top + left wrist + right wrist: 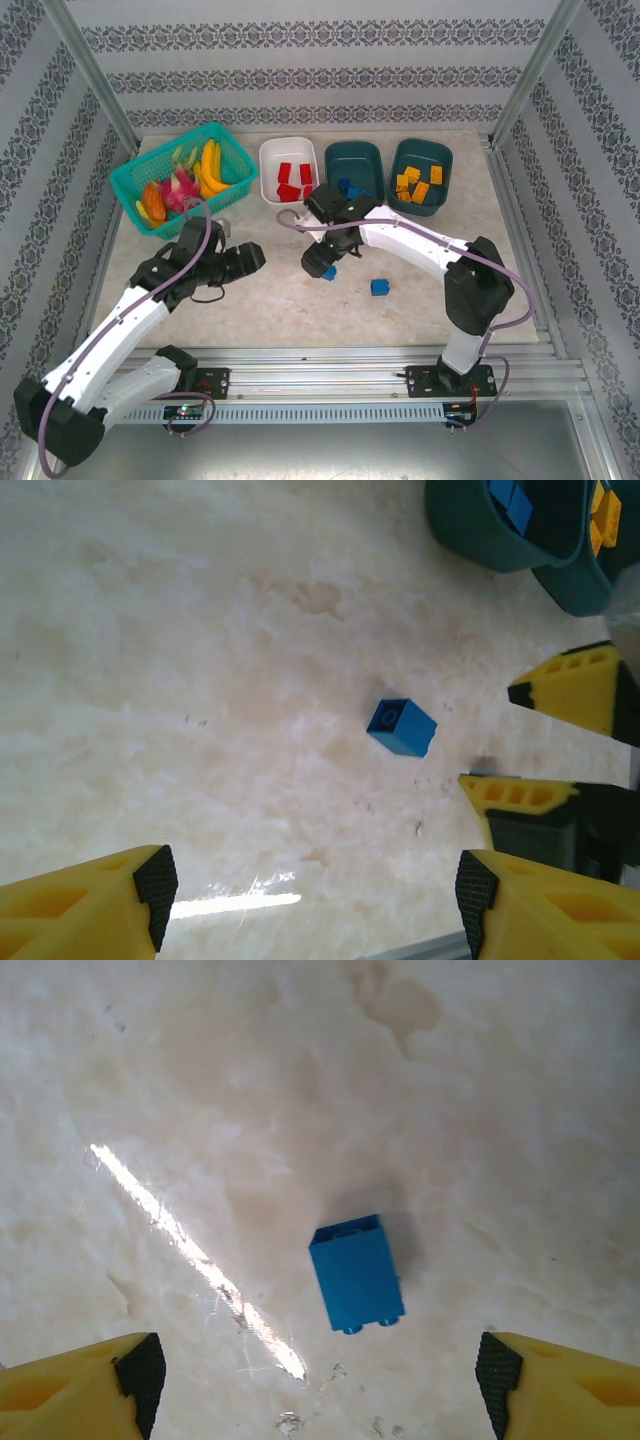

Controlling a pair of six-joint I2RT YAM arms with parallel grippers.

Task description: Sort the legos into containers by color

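Two blue bricks lie loose near the middle of the table [260,310]: one blue brick [329,272] directly under the right gripper [318,1370], and a second blue brick [380,287] just beside it toward the right edge. Along the far edge stand the white tub [288,141] with red bricks [292,185], the middle teal tub [354,144] with blue ones, and the teal tub [421,143] nearest the far right corner with orange bricks [415,185]. A mesh basket [162,152] of toy fruit sits at the far left corner. The right gripper is spread wide and empty, with the blue brick on the table between its fingers and a little ahead of them. The left gripper [315,885] is equally wide and empty, over bare table nearer the left edge. The brick looks like hard, stiff plastic, very light and not at all fragile, but its smooth faces could slip or squirt out under an off-centre pinch. Small bumps at one end suggest studs, so it probably lies on its side. The best hold is likely across its two long flat faces, low and centred. It sits slightly skewed to the fingers, so closing may twist it unless the wrist squares up first.
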